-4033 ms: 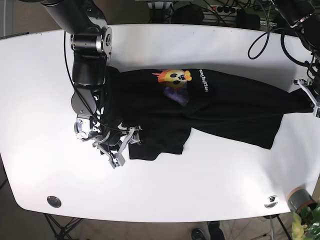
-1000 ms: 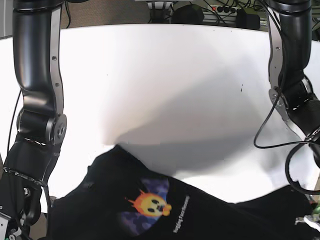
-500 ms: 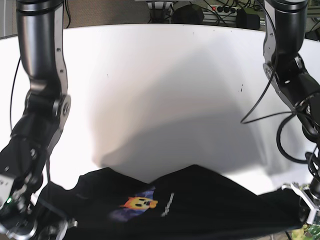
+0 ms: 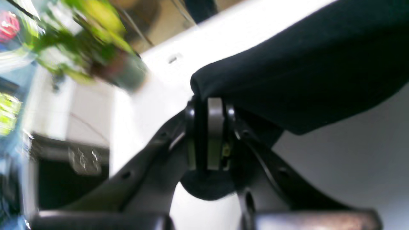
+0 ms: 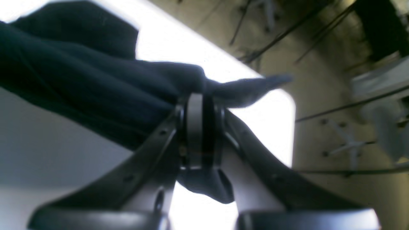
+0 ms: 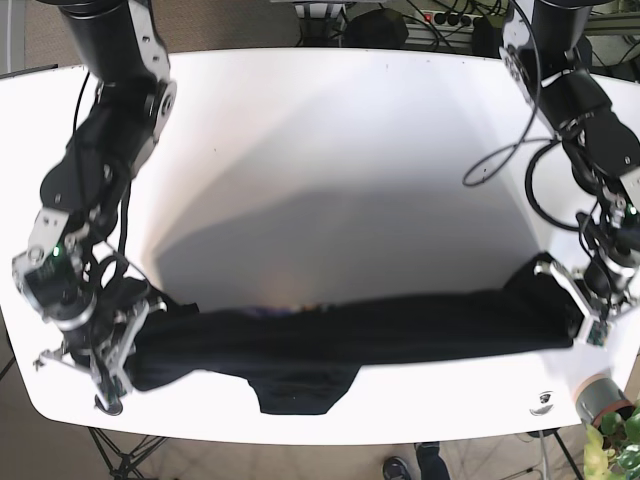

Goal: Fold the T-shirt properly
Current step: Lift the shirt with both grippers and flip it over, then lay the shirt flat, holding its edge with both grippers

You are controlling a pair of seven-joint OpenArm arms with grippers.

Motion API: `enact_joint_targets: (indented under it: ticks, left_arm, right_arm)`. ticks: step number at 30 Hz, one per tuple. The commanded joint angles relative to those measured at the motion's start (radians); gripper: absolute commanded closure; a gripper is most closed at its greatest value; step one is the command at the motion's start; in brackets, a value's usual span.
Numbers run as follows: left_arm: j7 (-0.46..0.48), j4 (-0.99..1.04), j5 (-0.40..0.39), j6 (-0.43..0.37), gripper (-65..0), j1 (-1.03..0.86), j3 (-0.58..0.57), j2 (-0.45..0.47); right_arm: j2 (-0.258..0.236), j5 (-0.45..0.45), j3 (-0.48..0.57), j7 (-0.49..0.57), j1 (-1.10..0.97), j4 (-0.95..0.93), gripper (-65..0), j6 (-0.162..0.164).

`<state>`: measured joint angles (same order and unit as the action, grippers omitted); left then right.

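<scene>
The black T-shirt (image 6: 350, 335) is stretched into a long band across the front of the white table (image 6: 330, 150), with a flap hanging toward the front edge. My left gripper (image 6: 580, 320) is shut on its right end, where black cloth (image 4: 303, 73) is pinched between the jaws of the left gripper (image 4: 207, 105). At the other end my right gripper (image 6: 125, 350) is shut on bunched cloth (image 5: 80, 86), clamped between the jaws of the right gripper (image 5: 199, 102). The print is almost hidden in the fold.
A potted plant (image 6: 605, 405) stands off the table's front right corner. Round fittings sit at the front right (image 6: 543, 402) and front left (image 6: 105, 403) of the table. Cables and power strips lie behind the far edge.
The shirt, held up near the camera with its print showing, has come down into a taut band along the table's front. Both arms moved down and apart.
</scene>
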<state>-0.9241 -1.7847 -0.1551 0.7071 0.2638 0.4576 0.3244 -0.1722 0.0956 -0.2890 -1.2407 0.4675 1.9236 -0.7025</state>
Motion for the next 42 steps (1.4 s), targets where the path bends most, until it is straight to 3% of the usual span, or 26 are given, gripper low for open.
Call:
enact_joint_targets:
  ticks: [1, 7, 12, 18, 32, 38, 42]
  left_arm:
    - [0.021, -0.017, 0.002, -0.009, 0.0, -0.025, 0.025, 0.017]
    - [0.021, -0.02, 0.002, -0.009, 0.0, -0.172, 0.059, 0.017]
    - [0.021, -0.07, 0.002, -0.009, 0.0, -0.291, 0.06, 0.017]
    - [0.021, -0.082, 0.01, -0.009, 0.0, -0.42, 0.063, 0.025]
    - [0.027, -0.048, 0.013, -0.009, 0.0, -0.72, 0.139, 0.065]
    - [0.124, -0.024, 0.004, -0.009, 0.0, -0.765, 0.212, 0.068]
    - [0.121, -0.025, -0.005, -0.009, 0.0, -0.731, 0.217, 0.068]
  right_arm:
    - [-0.003, 0.008, -0.037, 0.017, -0.025, 0.035, -2.2, 0.004]
    - [0.015, 0.12, -0.154, 0.017, -0.212, 0.08, -2.2, 0.004]
    - [0.018, 0.141, -0.169, 0.017, -0.312, 0.092, -2.2, 0.004]
    - [0.078, 0.16, -0.255, 0.017, -0.395, 0.095, -2.2, 0.004]
    - [0.081, 0.161, -0.283, 0.02, -0.593, 0.095, -2.2, 0.004]
    - [0.082, 0.166, -0.307, 0.02, -0.634, 0.095, -2.2, 0.004]
    - [0.095, 0.254, -0.307, 0.02, -0.64, 0.096, -2.2, 0.004]
